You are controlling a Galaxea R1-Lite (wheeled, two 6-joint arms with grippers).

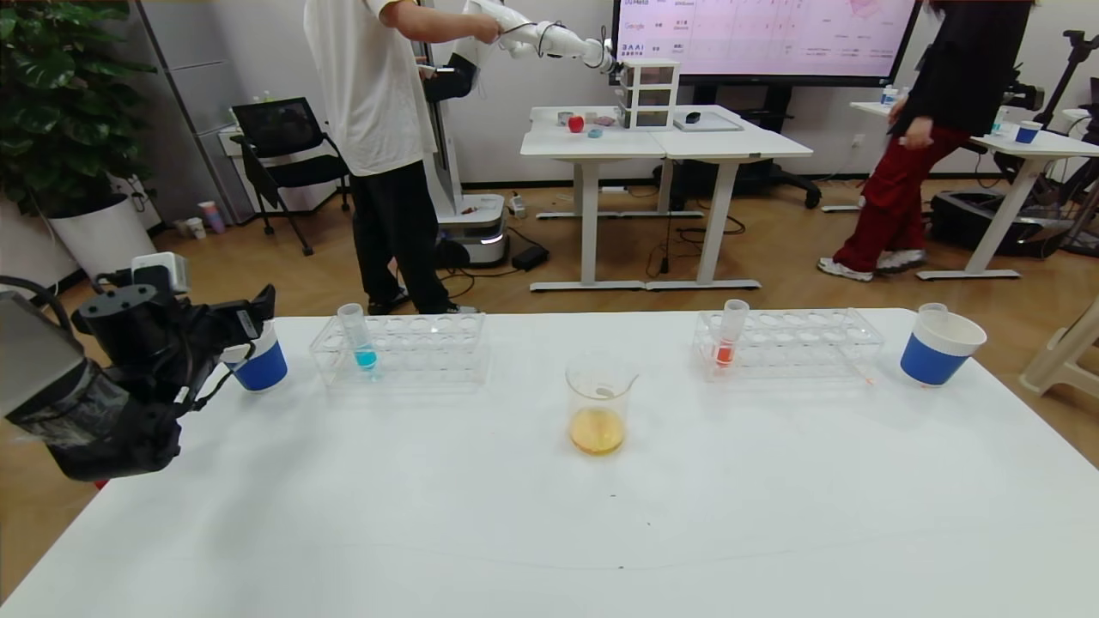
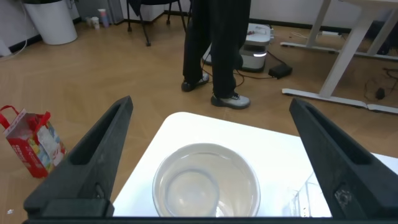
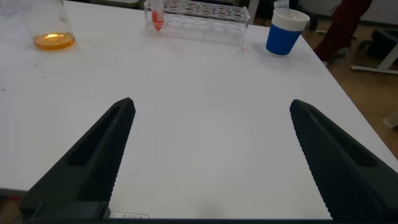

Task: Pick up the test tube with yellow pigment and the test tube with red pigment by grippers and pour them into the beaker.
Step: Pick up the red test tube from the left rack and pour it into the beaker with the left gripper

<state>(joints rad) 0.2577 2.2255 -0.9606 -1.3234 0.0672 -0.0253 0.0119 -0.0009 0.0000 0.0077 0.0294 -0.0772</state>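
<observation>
Overhead, left gripper (image 2: 211, 155) fingers apart above cup (image 2: 206, 180) at table corner; right gripper (image 3: 211, 155) fingers apart.

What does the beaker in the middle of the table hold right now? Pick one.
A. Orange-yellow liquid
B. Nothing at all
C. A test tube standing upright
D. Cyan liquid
A: the beaker has a pool of orange-yellow liquid at its bottom, also seen in the right wrist view; the cyan liquid is in a tube in the left rack.
</observation>
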